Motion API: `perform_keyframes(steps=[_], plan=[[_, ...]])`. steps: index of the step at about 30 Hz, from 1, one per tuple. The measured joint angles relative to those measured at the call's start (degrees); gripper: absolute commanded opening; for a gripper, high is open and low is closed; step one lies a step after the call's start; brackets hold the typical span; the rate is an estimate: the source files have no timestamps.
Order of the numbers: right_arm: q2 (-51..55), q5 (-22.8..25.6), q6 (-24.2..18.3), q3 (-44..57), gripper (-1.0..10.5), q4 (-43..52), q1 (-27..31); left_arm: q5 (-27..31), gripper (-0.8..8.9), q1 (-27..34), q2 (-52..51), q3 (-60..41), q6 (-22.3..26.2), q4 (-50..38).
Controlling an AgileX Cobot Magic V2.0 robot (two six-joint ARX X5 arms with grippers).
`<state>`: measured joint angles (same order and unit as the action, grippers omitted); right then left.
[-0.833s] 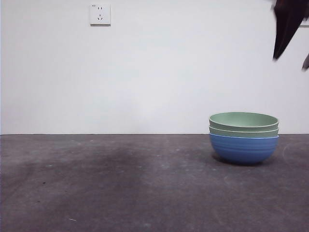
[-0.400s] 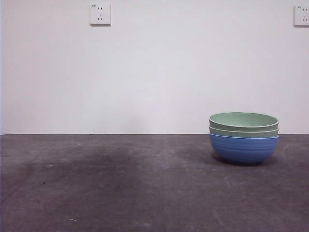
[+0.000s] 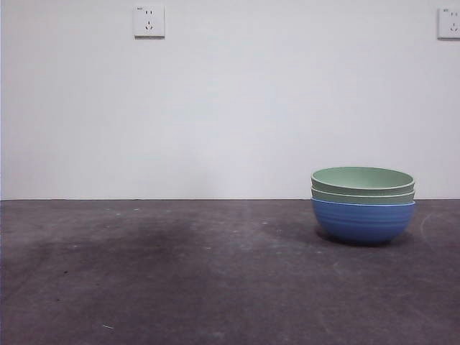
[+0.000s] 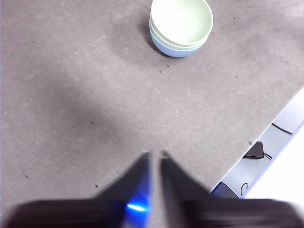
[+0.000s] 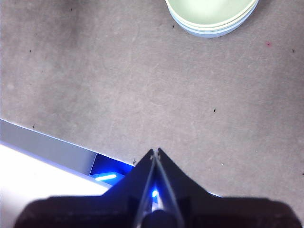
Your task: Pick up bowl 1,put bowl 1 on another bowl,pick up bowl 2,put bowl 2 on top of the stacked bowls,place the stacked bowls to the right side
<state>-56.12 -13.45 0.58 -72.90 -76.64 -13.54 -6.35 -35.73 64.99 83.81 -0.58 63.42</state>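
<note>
Three bowls stand nested on the right of the table: the blue ribbed bowl [image 3: 363, 221] at the bottom, a pale green bowl [image 3: 363, 195] in it, and a second pale green bowl [image 3: 363, 180] on top. The stack [image 4: 180, 27] shows in the left wrist view and at the frame edge [image 5: 212, 14] in the right wrist view. My left gripper [image 4: 155, 156] hangs high over the table, far from the stack, jaws nearly together and empty. Shut and empty, my right gripper [image 5: 155, 151] is raised near the table's edge, away from the bowls. Neither arm appears in the front view.
Grey table surface [image 3: 180, 273] stretches left of the stack. White wall behind carries two sockets [image 3: 149, 21] [image 3: 449, 23]. The table's edge [image 4: 266, 137] with cables beyond it shows in the left wrist view, and another edge [image 5: 47, 142] in the right wrist view.
The dark arm tip at the front view's top right corner has withdrawn out of the picture, uncovering the right socket. The stacked bowls have not moved.
</note>
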Motion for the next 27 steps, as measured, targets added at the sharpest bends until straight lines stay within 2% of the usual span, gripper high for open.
perform_keyframes(steps=[16, 20, 23, 27], plan=[[0.0, 0.1, 0.0, 0.0, 0.0, 0.0, 0.0, 0.0, -0.03, 0.0, 0.0, 0.0, 0.2, 0.0], [0.0, 0.1, 0.0, 0.0, 0.0, 0.0, 0.0, 2.7, -0.03, 1.5, -0.4, 0.0, 2.6, -0.4], [0.0, 0.1, 0.0, 0.0, 0.0, 0.0, 0.0, 4.1, -0.03, 6.6, -2.4, -0.3, 5.5, -6.8], [0.0, 0.1, 0.0, 0.0, 0.0, 0.0, 0.0, 0.9, -0.03, 15.8, -8.9, -5.5, 8.3, -23.8]])
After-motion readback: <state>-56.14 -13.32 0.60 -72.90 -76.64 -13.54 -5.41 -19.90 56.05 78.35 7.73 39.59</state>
